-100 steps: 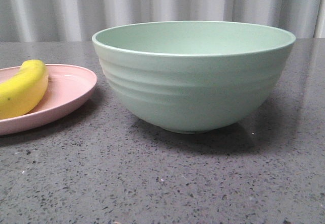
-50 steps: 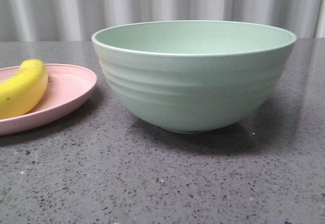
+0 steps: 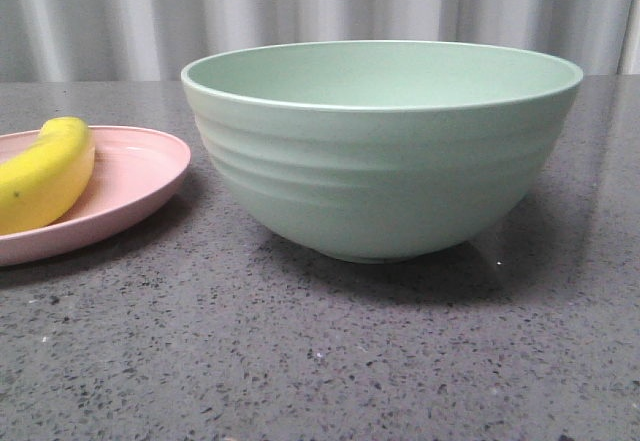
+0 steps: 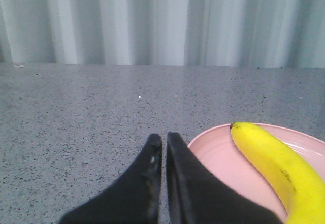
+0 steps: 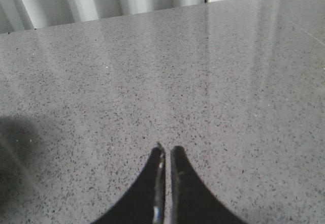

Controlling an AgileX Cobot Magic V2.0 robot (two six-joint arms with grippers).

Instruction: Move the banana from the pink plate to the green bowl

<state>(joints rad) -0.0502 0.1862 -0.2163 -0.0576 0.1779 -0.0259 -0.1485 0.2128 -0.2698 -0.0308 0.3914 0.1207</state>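
Front view: green bowl (image 3: pixel 381 146) sits upright on the grey speckled tabletop (image 3: pixel 320 361), centre of frame. Pink plate (image 3: pixel 130 186) lies at its 9 o'clock, just beside it, rims apart by a narrow gap. Banana (image 3: pixel 45 173) lies on the plate, partly cut off by the frame edge. White pleated curtain (image 3: pixel 320 11) at 12 o'clock, behind the tabletop. No hands visible here.

Left wrist view: left hand (image 4: pixel 163 142) has its black fingers (image 4: pixel 150 168) together, only a thin slit between them, holding nothing. It hovers just beside the plate rim (image 4: pixel 213 142), not touching the banana (image 4: pixel 277 168), whose dark tip points away toward the curtain.

Right wrist view: right hand (image 5: pixel 166 153) fingers pressed together, empty, over bare speckled tabletop (image 5: pixel 162 71). No task objects in this view.
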